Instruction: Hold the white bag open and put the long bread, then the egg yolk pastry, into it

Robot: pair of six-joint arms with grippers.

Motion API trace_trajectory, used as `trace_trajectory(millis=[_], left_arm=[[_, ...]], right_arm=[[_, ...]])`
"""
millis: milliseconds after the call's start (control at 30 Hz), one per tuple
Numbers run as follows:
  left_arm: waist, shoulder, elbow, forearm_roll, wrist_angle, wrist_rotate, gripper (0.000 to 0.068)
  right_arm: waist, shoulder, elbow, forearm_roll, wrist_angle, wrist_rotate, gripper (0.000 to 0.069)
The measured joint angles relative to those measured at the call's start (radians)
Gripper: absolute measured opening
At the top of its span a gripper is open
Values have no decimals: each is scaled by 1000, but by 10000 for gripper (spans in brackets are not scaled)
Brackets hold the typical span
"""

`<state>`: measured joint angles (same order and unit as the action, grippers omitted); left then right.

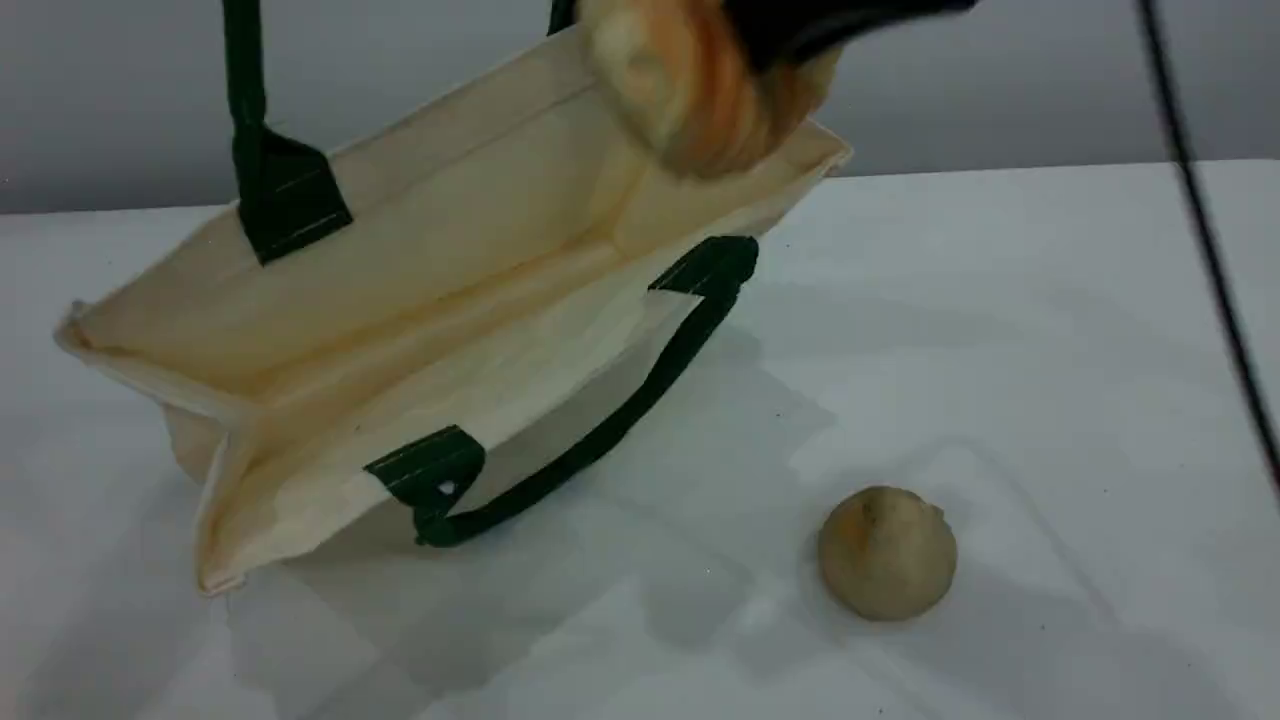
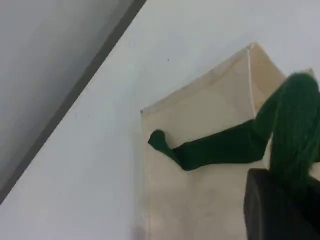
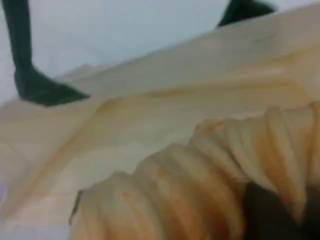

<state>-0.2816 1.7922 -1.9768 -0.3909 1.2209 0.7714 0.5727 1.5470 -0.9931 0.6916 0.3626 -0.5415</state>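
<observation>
Both grippers were clamped: the left gripper (image 2: 280,205) on the white bag's (image 1: 450,250) green strap (image 2: 290,125), the right gripper (image 1: 800,30) on the long bread (image 1: 700,90).

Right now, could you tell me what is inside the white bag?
The white bag shows only bare lining. The long bread, held by the right gripper, hangs above its far corner; that corner's inside is hidden.

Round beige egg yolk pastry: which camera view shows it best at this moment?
The scene view. The round beige egg yolk pastry sits whole and unobstructed on the white table, right of the cream-white canvas bag. The left wrist view shows only bag and green strap; the right wrist view shows only bag and the striped long bread. Neither shows the pastry.
</observation>
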Motion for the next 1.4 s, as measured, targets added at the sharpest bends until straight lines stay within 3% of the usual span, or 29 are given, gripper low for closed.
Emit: trace_trajectory(millis=[433,800,1100,1267,1400], left_arm=[[0,0,0,-1,0,1,92],[0,0,0,-6,0,-1,92],[0,0,0,-6,0,-2,92],[0,0,0,-5,0,-2,92],[0,0,0,-5,0,-2,92]], right_arm=[[128,187,-26,19,-252,-21,59],[127,360,-142,19,-267,-21,59],[127,408,-163,42,-315,-18,65],[127,408,-163,47,-305,-19,132],[127,408,-163,75,-299,-18,295]])
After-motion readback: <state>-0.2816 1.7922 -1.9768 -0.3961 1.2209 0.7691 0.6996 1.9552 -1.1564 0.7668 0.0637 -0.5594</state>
